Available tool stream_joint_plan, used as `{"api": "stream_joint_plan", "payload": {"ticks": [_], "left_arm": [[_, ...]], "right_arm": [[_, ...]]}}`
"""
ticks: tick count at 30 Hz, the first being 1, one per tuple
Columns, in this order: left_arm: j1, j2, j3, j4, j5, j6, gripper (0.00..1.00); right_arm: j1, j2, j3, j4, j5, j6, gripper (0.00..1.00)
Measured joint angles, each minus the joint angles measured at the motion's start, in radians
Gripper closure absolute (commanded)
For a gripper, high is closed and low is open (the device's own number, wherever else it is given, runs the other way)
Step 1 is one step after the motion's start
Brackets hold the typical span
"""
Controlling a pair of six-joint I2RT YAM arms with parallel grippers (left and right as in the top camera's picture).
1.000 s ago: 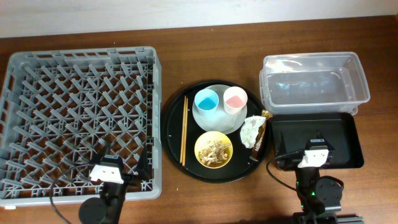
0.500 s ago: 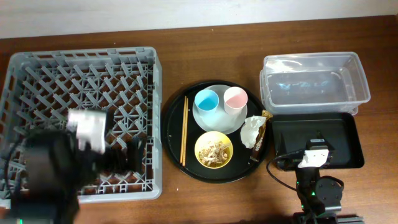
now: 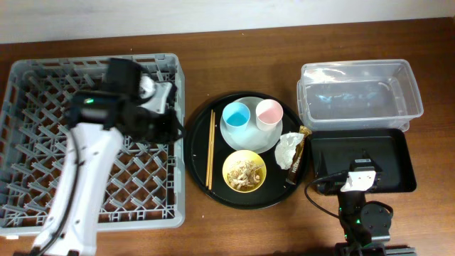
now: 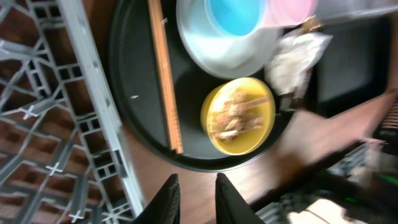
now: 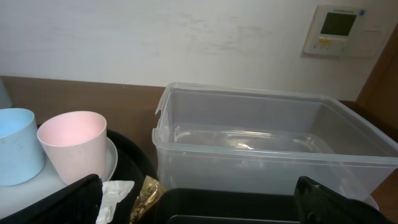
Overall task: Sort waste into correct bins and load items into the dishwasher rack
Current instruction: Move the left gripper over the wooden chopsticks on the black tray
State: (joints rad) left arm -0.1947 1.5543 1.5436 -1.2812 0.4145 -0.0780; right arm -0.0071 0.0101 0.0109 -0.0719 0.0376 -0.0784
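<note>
Moved: left arm, swung from the near edge of the rack [image 3: 43, 178] to its far right side, tip now just beside the round tray [image 3: 213, 192].
Right tool [image 5: 199, 186]: parked over the near end of the black bin [image 3: 387, 160]; fingers spread wide, nothing held.
Bowl [image 3: 244, 171]: upright on the near part of the tray, holding crumbly scraps [image 4: 233, 115]. Probably light, rigid and smooth. Best pinched over the rim, kept level, then tipped out over a bin.
Napkin [image 3: 288, 149]: just right of the bowl, crumpled. Soft, nearly weightless; any raised fold should serve.
Wrapper [image 3: 297, 162]: touching the napkin's right side, at the tray's edge. Thin slick foil lying low, likely the fiddliest; best pinched at a lifted end.
Chopsticks [image 3: 210, 149]: side by side on the tray's left. Thin, stiff, apt to roll; best taken across the middle, both together.
Left tool [image 4: 195, 186]: fingers a narrow gap apart, nothing between them, over the rack's right wall.
Plate [image 3: 249, 141]: far part of the tray, carrying the blue cup [image 3: 236, 114] and pink cup [image 3: 269, 112], both upright. Cups probably light; pinch wall over rim. Plate by its edge, cups off first.
Clear tub [image 3: 359, 96]: far right on the counter [image 3: 234, 227], right behind the black bin.
</note>
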Motion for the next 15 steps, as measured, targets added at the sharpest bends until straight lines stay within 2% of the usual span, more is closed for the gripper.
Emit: {"api": "stream_joint_plan", "payload": {"ticks": [3, 6, 15], "left_arm": [[-0.084, 0.039, -0.01, 0.02, -0.084, -0.031, 0.79], [-0.213, 0.119, -0.022, 0.091, -0.231, -0.102, 0.76], [-0.275, 0.261, -0.024, 0.15, -0.323, -0.15, 0.75]], "right_arm": [[0.0, 0.0, 0.0, 0.0, 0.0, 0.0, 0.01], [0.0, 0.0, 0.0, 0.0, 0.0, 0.0, 0.01], [0.0, 0.0, 0.0, 0.0, 0.0, 0.0, 0.01]]}}
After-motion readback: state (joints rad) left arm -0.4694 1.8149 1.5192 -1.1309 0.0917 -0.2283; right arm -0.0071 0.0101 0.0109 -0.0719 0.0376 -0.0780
